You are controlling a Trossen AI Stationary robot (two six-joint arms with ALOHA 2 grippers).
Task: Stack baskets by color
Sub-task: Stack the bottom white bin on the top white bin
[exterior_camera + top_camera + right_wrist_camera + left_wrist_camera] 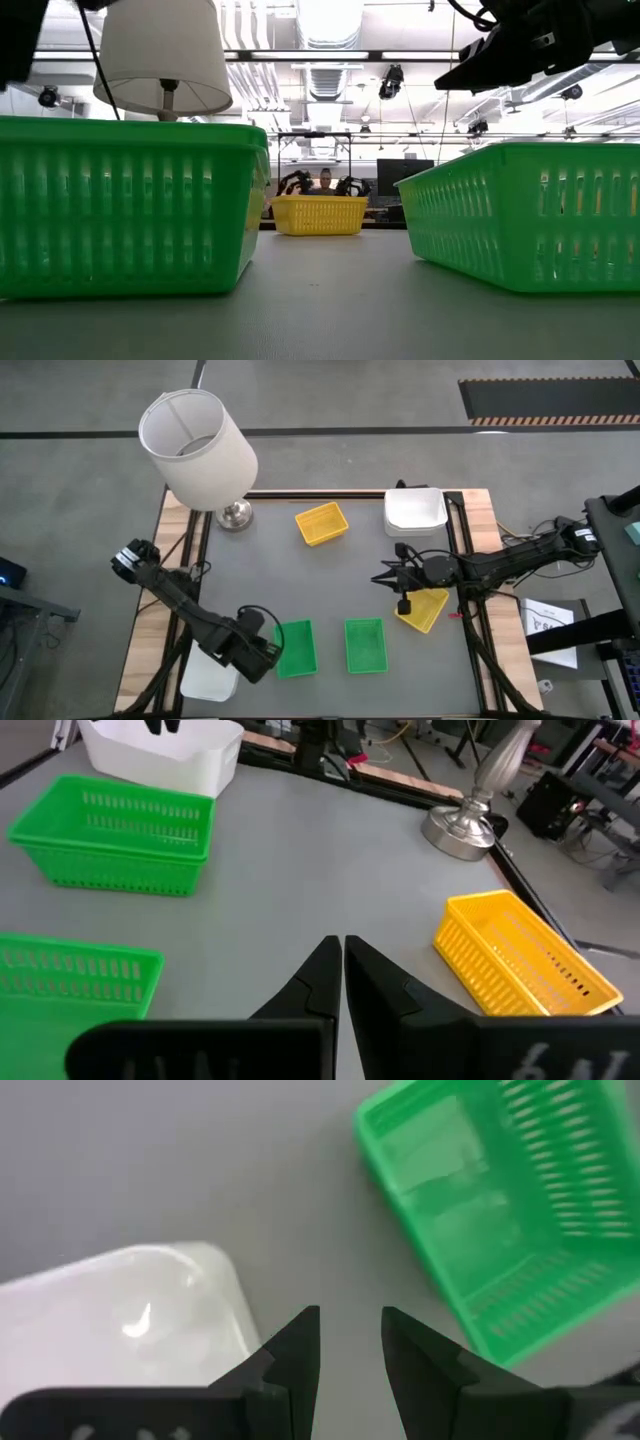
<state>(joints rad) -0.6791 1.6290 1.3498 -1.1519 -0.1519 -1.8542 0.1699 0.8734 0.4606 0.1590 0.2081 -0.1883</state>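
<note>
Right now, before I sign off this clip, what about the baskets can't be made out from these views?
- White basket at the near left: in the high view the left arm and left pincer cover part of it, so whether it is one or a stack is unclear.
- Yellow basket by the right pincer: partly under the arm.
- White basket at the far right: stack count unreadable from above.
- Low view: the green baskets block most of the table.

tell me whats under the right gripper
A yellow basket lies tilted partly beneath the shut right gripper and its arm. The arm covers the basket's far edge, so whether more baskets are nested in it can't be seen.
</note>
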